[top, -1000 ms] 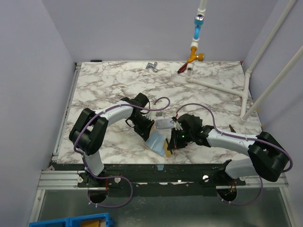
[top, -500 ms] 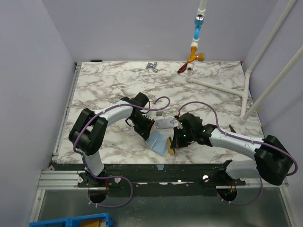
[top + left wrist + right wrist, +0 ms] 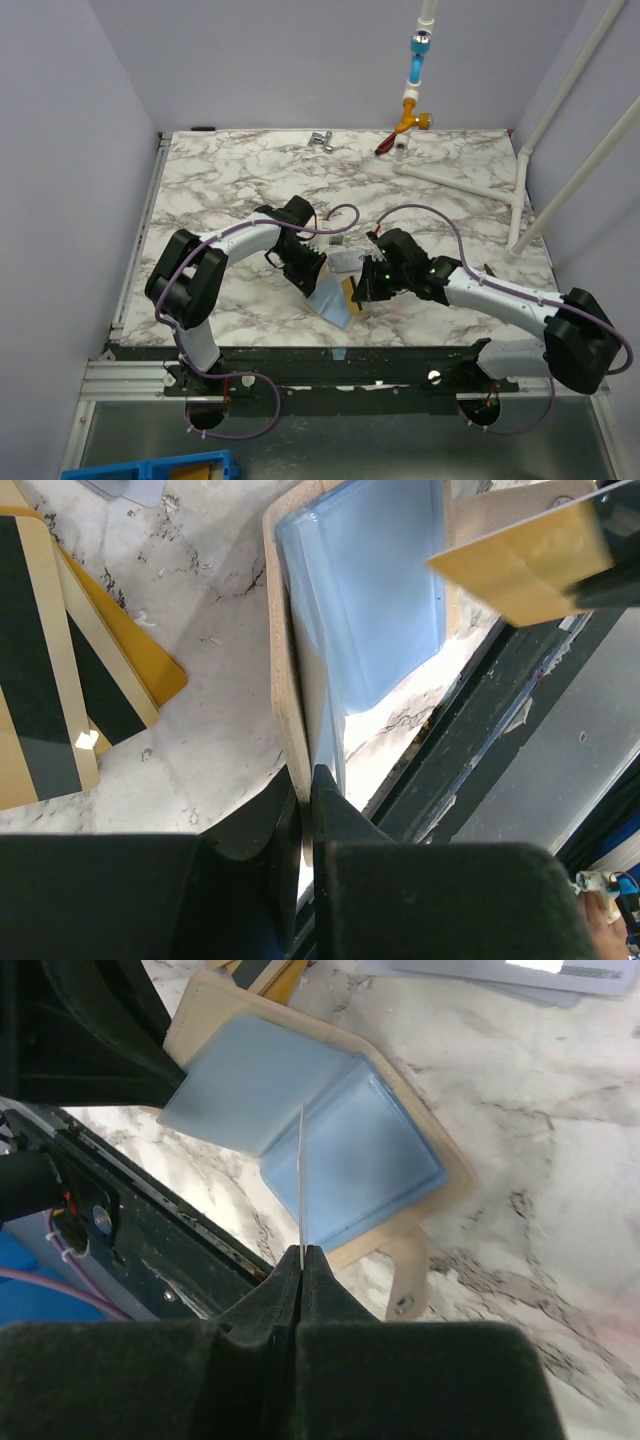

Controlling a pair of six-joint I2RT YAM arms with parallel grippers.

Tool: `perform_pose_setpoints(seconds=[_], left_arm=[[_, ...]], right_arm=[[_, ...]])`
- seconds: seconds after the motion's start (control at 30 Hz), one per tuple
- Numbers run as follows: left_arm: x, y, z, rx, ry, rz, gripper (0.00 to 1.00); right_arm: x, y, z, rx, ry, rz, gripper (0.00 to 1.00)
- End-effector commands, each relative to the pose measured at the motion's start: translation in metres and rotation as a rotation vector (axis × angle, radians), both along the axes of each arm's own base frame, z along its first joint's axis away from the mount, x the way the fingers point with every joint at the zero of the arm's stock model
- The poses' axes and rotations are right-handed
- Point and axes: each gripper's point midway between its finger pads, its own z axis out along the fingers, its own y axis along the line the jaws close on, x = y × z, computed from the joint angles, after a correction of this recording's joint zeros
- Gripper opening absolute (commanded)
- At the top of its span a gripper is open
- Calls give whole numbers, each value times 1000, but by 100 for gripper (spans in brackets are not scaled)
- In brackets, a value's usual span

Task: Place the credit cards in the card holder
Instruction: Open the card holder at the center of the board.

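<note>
The holder (image 3: 333, 300) lies open at the near edge of the table (image 3: 230, 180), blue sleeves (image 3: 350, 1160) upward, with the left gripper (image 3: 303, 785) clamped on its tan rim. Over its fold the right gripper (image 3: 301, 1257) pinches a gold card (image 3: 301, 1175) edge-down, a raised sleeve leaf just beside it. Striped cards (image 3: 40, 680) lie just beside the holder and pale cards (image 3: 500, 972) lie beyond it.

Pale lilac walls (image 3: 60, 150) enclose a white, grey-veined marble worktop (image 3: 230, 170). White pipes (image 3: 570, 120) stand at its right. A blue bin (image 3: 150, 467) sits below.
</note>
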Motion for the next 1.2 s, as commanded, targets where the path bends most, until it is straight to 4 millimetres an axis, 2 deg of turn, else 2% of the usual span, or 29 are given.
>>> perform_pose_setpoints(seconds=[0.0,0.13,0.33,0.63,0.77,1.0,1.07,1.17], left_arm=[[1,-1,9,-38,-7,5,11],[3,0,12,-60,17,35,23],[3,2,16,-98,53,73,45],[22,13,24,-156,66,156,48],[24,11,22,-169,76,161,43],[26,4,5,-158,123,166,8],[23,2,0,-147,132,160,1],[19,2,-6,-130,142,152,0]], right_arm=[[0,31,-4,107,52,73,1],[-1,47,-14,124,71,124,1],[-1,58,-21,128,92,171,1],[-7,64,-36,102,129,213,1],[-16,60,-45,80,154,233,1],[-32,43,-56,49,181,234,1],[-36,36,-59,32,187,234,1],[-40,27,-63,-2,190,232,1]])
